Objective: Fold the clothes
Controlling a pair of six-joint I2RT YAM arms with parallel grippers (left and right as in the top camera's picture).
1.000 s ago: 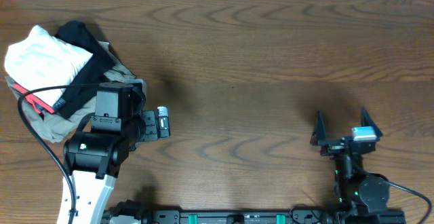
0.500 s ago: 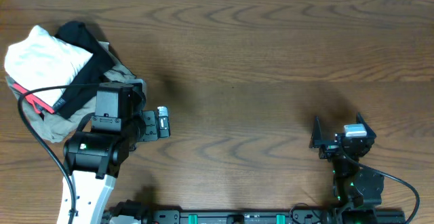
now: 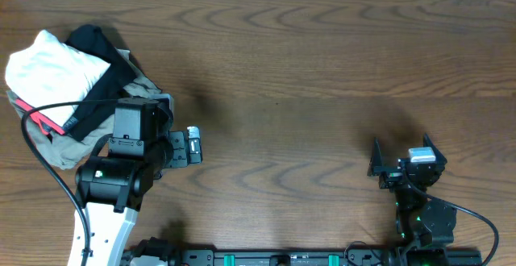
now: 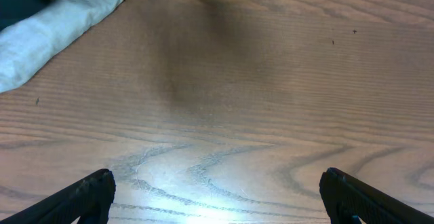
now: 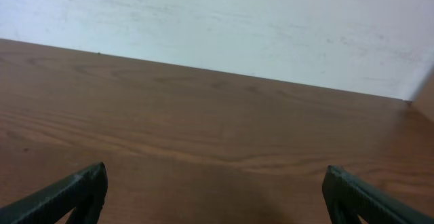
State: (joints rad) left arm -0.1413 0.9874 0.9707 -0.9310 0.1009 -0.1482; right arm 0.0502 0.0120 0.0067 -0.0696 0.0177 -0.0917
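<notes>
Wooden surface (image 3: 306,56): at its far left corner the white shirt (image 3: 50,68) lies bunched on a heap with a black garment (image 3: 103,97) and a tan one (image 3: 68,149). Left fingers (image 4: 85,200) and right fingers (image 5: 74,193) are spread wide, holding nothing.

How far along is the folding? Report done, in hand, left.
Done: possibly the fold. The white T-shirt sits as a compact bundle atop the black garment and tan garment at far left, but its neatness cannot be judged. In hand: nothing; the left pincer and right pincer are both open and empty over bare wood. Left: if that bundle is unfolded, spreading and folding it.
</notes>
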